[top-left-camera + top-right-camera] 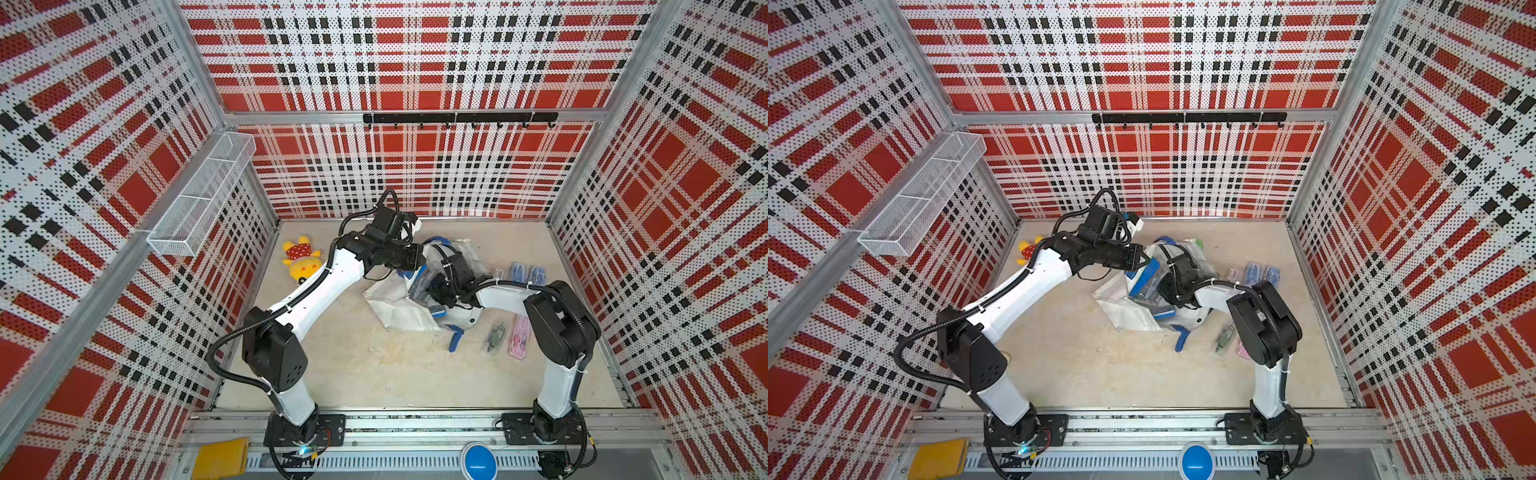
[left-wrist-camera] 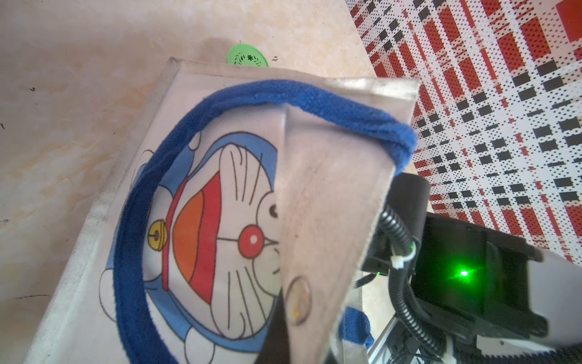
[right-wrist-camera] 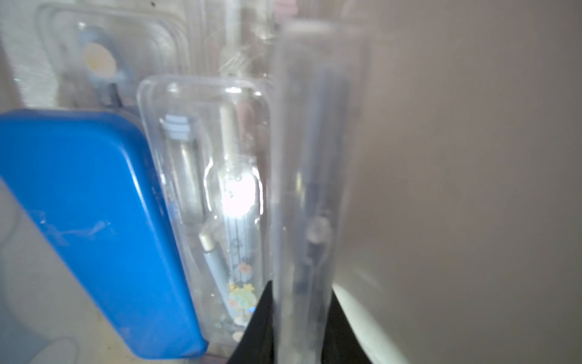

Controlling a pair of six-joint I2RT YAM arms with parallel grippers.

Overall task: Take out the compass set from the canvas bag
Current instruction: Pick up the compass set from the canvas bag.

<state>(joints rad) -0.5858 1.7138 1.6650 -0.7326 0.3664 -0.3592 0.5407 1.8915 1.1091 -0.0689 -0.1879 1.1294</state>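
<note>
My right gripper (image 3: 300, 299) is clamped on a clear compass set (image 3: 311, 157), which stands edge-on inside the canvas bag (image 1: 395, 309). On one side a second clear case (image 3: 220, 189) and a blue case (image 3: 94, 220) crowd it; on the other is the bag's wall. My left gripper (image 1: 417, 258) is pinched on the rim of the white, blue-strapped bag and holds its mouth up. From the grippers toward my bases, bare table (image 1: 365, 374) lies open.

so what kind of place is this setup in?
Likely a lab robot cell, not a real room: plaid-printed perforated wall panels on an aluminium frame, both arm bases bolted to a front rail, a wire basket hung on one wall.
</note>
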